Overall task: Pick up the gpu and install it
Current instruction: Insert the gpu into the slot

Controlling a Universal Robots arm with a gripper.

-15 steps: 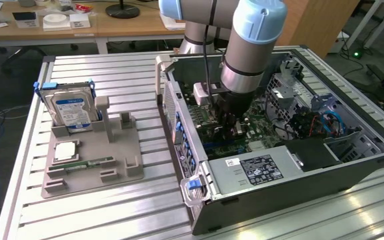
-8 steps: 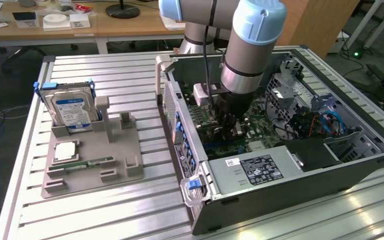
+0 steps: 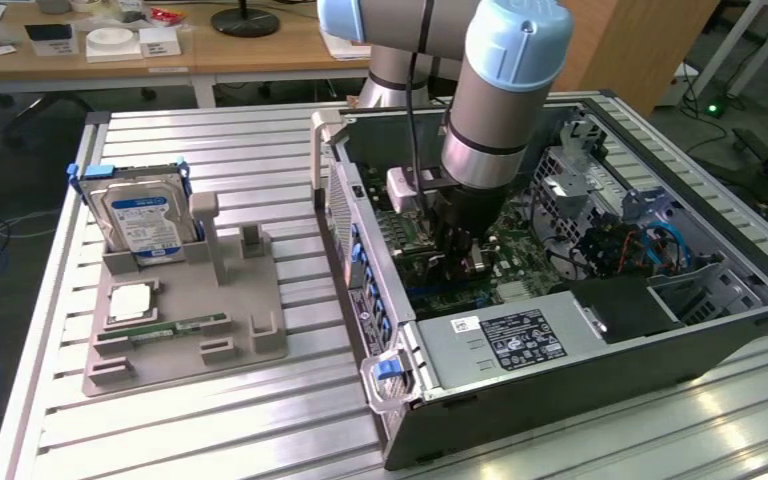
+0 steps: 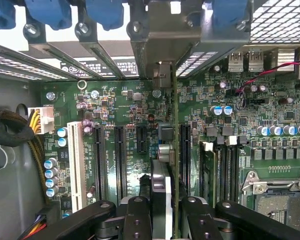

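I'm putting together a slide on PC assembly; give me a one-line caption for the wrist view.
Gripper holds the gpu edge-on above the motherboard and its expansion slots.

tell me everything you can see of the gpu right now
The gpu is seen edge-on in the wrist view: a thin card with a green board edge and a dark, metallic block on one face. It stands on edge, clamped between the fingers of the pincer, inside the open computer case. Its length runs along the motherboard, in line with the dark expansion slots, its far end reaching toward the metal bracket openings at the case's rear wall. Whether it is seated in a slot cannot be told.
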